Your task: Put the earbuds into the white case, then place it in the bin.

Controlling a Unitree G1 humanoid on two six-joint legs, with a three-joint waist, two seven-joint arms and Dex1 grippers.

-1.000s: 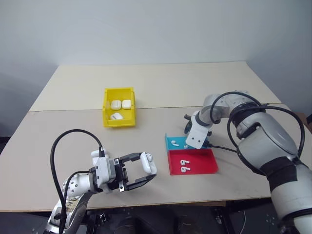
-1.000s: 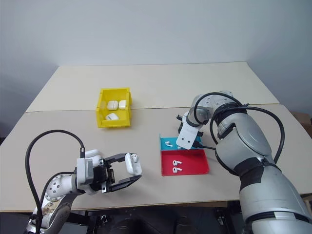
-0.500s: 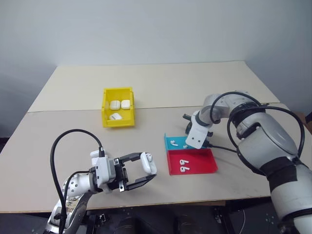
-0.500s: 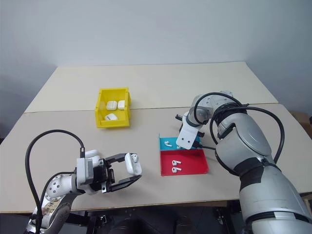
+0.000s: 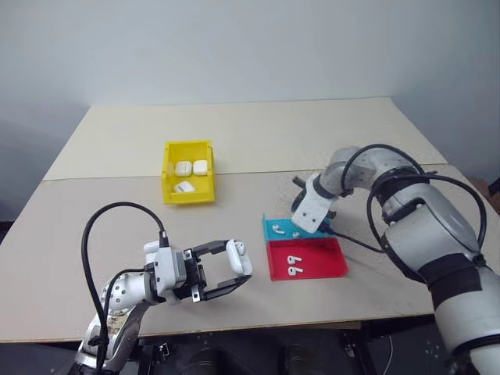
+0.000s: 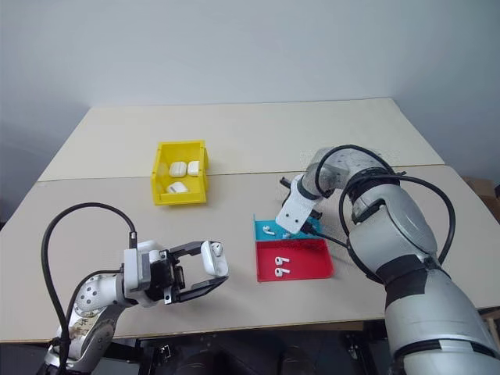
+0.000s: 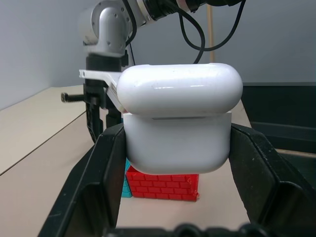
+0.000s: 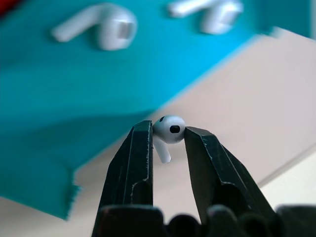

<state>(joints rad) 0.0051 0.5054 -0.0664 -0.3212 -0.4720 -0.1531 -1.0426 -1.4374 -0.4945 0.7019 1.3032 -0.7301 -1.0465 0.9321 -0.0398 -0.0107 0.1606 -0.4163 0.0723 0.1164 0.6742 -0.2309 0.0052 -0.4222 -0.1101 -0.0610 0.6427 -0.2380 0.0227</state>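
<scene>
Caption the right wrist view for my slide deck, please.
Right hand pinching one earbud above the cyan tray.

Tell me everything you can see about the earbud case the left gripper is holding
The white case is glossy plastic, a rounded rectangle with a hinged lid on top. The lid is swung wide open on its hinge, back toward the gripper. It stands upright, clamped at both sides between the black fingers of the left gripper, held above the table near its front edge. Only the fingers touch it.
</scene>
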